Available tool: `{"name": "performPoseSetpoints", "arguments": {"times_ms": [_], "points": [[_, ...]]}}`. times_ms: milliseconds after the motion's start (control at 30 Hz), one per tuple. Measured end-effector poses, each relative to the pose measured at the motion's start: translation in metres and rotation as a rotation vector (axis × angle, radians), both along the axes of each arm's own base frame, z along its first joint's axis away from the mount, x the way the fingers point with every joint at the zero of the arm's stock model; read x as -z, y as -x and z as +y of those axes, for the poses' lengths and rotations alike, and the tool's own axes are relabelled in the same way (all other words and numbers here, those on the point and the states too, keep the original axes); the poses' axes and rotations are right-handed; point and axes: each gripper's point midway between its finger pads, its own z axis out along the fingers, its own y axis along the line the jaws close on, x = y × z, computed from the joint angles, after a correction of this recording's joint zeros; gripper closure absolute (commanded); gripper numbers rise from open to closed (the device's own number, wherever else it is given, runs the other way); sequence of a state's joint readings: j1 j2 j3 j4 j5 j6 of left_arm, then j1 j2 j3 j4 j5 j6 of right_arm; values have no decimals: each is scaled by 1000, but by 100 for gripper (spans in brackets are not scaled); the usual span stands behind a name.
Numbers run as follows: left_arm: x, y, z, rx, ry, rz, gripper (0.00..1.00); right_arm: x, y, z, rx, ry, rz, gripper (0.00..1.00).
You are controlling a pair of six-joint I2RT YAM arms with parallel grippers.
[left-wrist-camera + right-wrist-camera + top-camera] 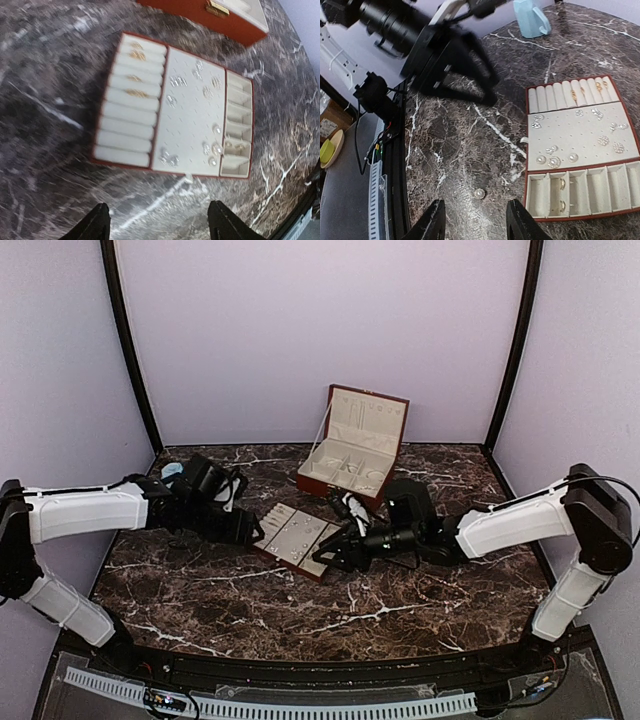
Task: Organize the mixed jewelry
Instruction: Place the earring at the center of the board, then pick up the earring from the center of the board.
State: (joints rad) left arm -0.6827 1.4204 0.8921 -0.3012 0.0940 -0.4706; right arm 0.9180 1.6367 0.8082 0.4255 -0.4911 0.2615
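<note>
Looking through the right wrist camera, I have the right gripper (476, 215) low over the table (460, 130), fingers apart with nothing between them. One loose piece (479, 193), a small pale speck, lies on the marble just ahead of the tips, near the tray (575, 132) but outside it. The rest of the jewelry (216, 148) that I can see sits in the tray: gold rings (135, 92) in the rolls, studs on the flat middle panel, a couple in the end pockets. My left gripper (159, 220) hovers just short of the tray's edge, fingers wide and empty.

The loose piece worries me most. It looks round and sits on smooth stone, so if I close off-centre it could flick away, perhaps under the tray. Dropping too low would scrape the tips on the marble. The two arms are also close together over the tray, so a careless reach could knock them into each other. It could also nudge the tray and shake sorted studs loose. The left wrist view is blurred, so I would not judge clearance from it.
</note>
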Motion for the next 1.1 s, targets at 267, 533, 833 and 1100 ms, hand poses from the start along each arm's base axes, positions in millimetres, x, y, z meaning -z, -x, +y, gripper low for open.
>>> {"name": "performPoseSetpoints", "arguments": {"times_ms": [267,533,833,1100], "points": [[-78,-76,57,-82,35,-243,27,15,10,34,-110,78,3,53],[-96,-105,92,-94,5,-364,27,39,14,58,-172,171,19,53],[-93,-107,97,-49,-64,-416,27,80,18,52,-225,308,41,58],[-93,-106,95,-37,-59,-417,27,98,24,53,-272,382,-3,61]]}}
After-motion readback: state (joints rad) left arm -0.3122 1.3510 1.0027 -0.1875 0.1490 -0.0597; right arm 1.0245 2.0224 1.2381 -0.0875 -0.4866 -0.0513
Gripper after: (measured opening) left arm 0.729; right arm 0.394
